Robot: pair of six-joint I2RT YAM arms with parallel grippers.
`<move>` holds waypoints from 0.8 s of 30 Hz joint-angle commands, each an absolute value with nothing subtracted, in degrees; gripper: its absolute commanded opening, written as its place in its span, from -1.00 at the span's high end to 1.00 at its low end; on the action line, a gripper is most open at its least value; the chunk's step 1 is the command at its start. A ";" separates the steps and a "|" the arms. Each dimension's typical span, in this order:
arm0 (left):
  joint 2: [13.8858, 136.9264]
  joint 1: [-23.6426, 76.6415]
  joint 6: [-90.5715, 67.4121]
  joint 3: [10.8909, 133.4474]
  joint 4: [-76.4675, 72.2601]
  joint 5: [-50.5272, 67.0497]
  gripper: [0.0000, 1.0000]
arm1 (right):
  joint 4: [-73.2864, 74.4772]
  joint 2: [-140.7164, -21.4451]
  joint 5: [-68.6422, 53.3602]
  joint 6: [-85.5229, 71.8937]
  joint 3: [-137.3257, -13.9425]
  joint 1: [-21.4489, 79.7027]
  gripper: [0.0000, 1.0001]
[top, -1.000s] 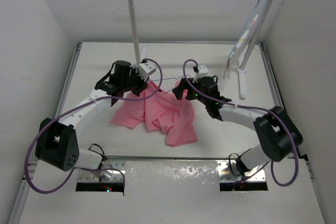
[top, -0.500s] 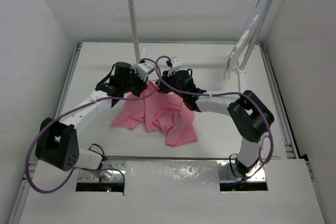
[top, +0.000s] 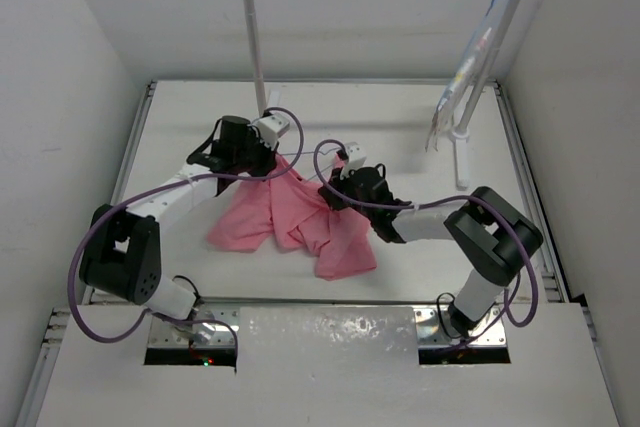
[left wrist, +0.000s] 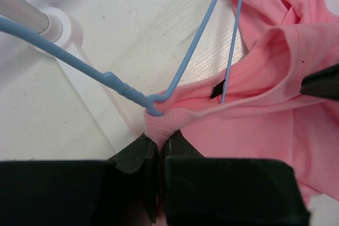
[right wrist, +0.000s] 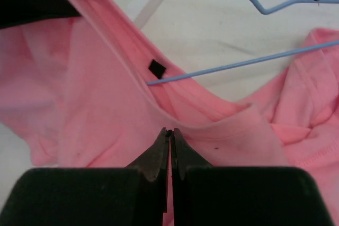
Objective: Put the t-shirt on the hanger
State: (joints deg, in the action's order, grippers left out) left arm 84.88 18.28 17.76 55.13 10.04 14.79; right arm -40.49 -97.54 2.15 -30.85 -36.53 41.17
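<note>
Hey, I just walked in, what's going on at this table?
Two robot arms are working a salmon-pink short-sleeved t-shirt onto a thin pale blue wire hanger. The shirt lies crumpled on the white table. The left gripper has its jaws pinched on the collar beside the hanger's bend, and one wire runs into the neck opening. The right gripper is shut at the collar's edge; whether it caught cloth is unclear.

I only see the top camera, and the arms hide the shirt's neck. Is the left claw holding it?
Observer: Yes, the left gripper is shut on the t-shirt's neck rib.
Operator: Is the hanger inside the neck?
Observer: One wire of the hanger goes into the neck opening, beside a small black tag.
Operator: And the right claw?
Observer: The right gripper is shut, tips at the collar; whether it pinches fabric, I can't tell.
</note>
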 commanded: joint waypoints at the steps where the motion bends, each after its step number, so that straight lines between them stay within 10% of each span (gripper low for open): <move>1: 83.15 17.49 16.87 55.90 5.27 14.86 1.00 | -45.08 -96.85 1.86 -30.06 -37.00 43.15 1.00; 16: 78.66 15.56 17.93 55.55 8.43 20.22 1.00 | -47.82 -100.56 -1.50 -30.60 -33.94 43.24 0.95; 19: 79.54 15.03 17.84 55.99 8.18 19.69 1.00 | -39.93 -94.49 2.89 -31.89 -35.76 41.85 0.23; 24: 79.63 14.68 17.49 57.04 8.61 19.95 1.00 | -35.14 -96.49 0.01 -43.82 -40.42 35.70 -0.18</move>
State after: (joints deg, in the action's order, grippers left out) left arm 79.96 15.62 17.65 55.07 10.17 19.16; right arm -36.71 -94.94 0.19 -35.62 -37.39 39.44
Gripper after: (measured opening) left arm 0.017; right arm 0.573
